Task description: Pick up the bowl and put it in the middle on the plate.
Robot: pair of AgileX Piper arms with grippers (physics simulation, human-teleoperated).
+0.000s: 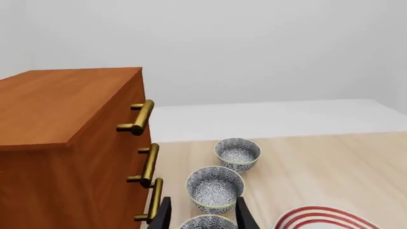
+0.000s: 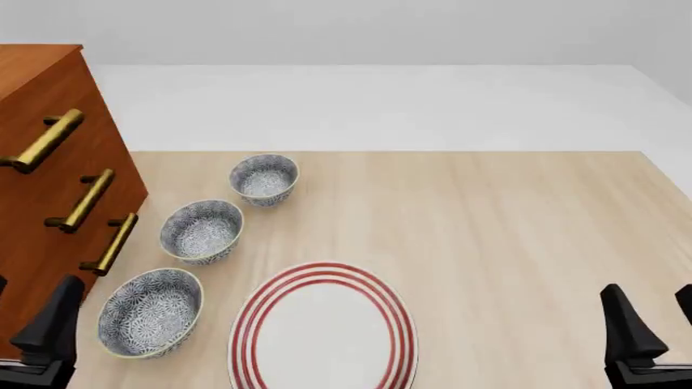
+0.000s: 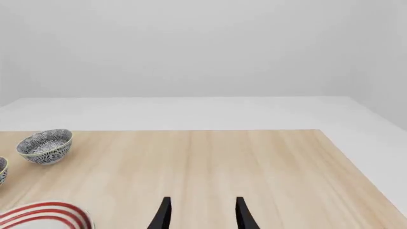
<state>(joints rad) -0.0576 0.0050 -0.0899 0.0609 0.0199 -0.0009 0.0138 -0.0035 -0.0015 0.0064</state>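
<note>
Three blue-and-white floral bowls stand in a slanted row on the left of the wooden table: a near bowl, a middle bowl and a far bowl. The white plate with red rings lies empty just right of the near bowl. My left gripper hangs open at the near left, close to the near bowl and apart from it. In the left wrist view, the left gripper lines up with the bowl row. My right gripper is open and empty at the near right, far from the bowls.
A wooden chest of drawers with brass handles stands along the table's left side, close beside the bowls. The table's far edge meets a white floor.
</note>
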